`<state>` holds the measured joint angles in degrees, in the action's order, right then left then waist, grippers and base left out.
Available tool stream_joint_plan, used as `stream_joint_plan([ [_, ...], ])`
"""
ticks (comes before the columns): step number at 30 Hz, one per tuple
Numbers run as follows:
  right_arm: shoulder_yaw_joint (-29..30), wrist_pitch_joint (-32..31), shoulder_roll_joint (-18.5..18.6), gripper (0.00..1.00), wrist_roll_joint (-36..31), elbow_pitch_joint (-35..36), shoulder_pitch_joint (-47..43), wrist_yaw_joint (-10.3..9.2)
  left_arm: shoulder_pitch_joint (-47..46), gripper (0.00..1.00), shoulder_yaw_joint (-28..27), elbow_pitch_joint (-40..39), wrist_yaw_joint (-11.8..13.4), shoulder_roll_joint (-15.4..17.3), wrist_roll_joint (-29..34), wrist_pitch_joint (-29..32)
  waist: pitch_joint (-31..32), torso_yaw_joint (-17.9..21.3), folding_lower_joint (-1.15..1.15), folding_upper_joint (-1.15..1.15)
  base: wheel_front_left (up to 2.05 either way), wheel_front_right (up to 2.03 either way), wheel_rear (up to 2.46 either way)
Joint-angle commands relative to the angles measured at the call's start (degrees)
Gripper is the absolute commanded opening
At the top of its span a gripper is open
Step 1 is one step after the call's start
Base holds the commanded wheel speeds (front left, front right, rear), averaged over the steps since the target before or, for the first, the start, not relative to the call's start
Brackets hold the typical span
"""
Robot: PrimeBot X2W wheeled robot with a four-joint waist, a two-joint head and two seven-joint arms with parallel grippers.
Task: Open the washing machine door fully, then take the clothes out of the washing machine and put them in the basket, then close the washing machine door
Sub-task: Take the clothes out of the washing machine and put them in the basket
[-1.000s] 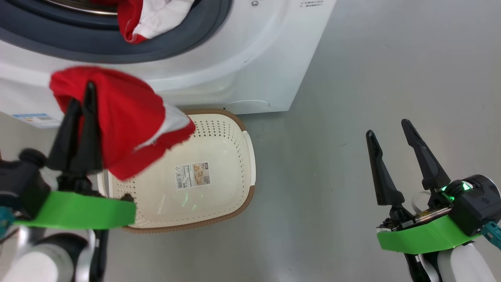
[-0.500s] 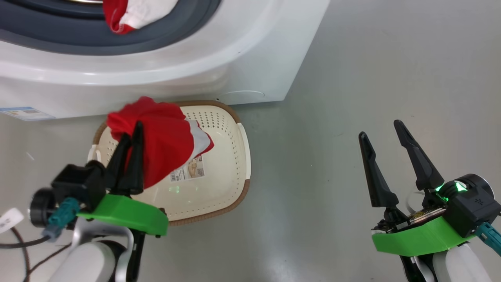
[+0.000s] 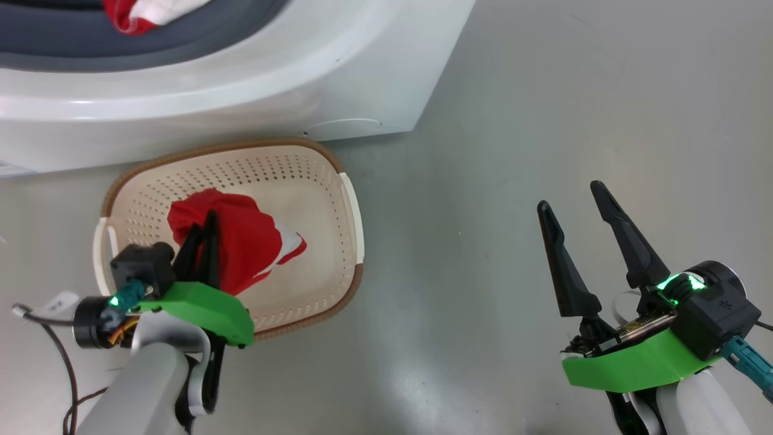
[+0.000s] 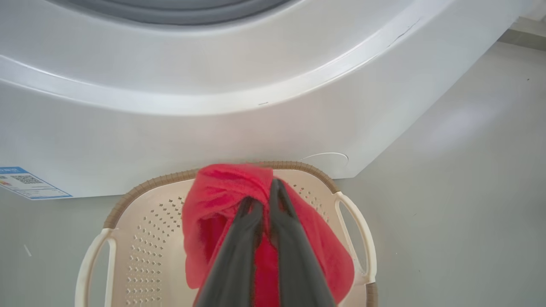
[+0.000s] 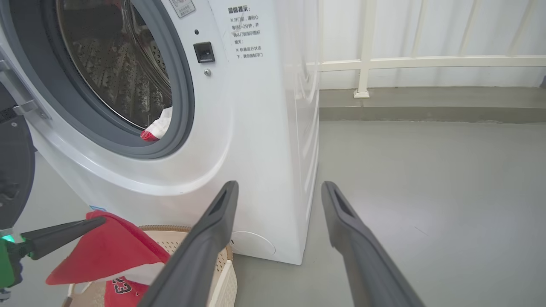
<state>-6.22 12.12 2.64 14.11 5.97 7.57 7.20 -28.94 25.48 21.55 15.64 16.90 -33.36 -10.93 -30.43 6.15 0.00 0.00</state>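
Garment (image 3: 247,248), red, pinched by closed left fingers (image 3: 209,244), hanging lengthwise down into basket (image 3: 352,211), right fingers (image 3: 564,266) spread, empty.

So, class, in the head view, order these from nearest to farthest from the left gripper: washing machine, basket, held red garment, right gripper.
1. The red garment, clamped in the left gripper.
2. The basket, directly beneath.
3. The washing machine, just behind the basket.
4. The right gripper, far off to the right.

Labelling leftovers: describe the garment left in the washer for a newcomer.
Find the white front-loading washing machine and its grey rubber gasket. On the gasket's lower lip lies a red-and-white cloth bundle; unlike the red garment in the left pincer over the cream basket, it lies loose.
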Motion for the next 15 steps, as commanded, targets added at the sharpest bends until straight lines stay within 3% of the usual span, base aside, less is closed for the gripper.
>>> stream_joint_plan([
  [1, -1.64, 0.6, 0.23, 1.0, 0.44, 1.1, 1.02, 0.29, -2.41, 0.0, -1.63, 3.36, -1.32, 0.36, -0.36, -1.03, -1.54, 1.24, 0.0, 0.0, 0.0, 0.0, 0.0],
  [15, -3.3, 1.39, 0.23, 1.0, 0.97, 0.18, 3.34, 0.29, -13.29, 0.0, -2.86, 27.71, -6.95, -3.91, -0.45, -3.9, -6.07, 4.3, 0.0, 0.0, 0.0, 0.0, 0.0],
])
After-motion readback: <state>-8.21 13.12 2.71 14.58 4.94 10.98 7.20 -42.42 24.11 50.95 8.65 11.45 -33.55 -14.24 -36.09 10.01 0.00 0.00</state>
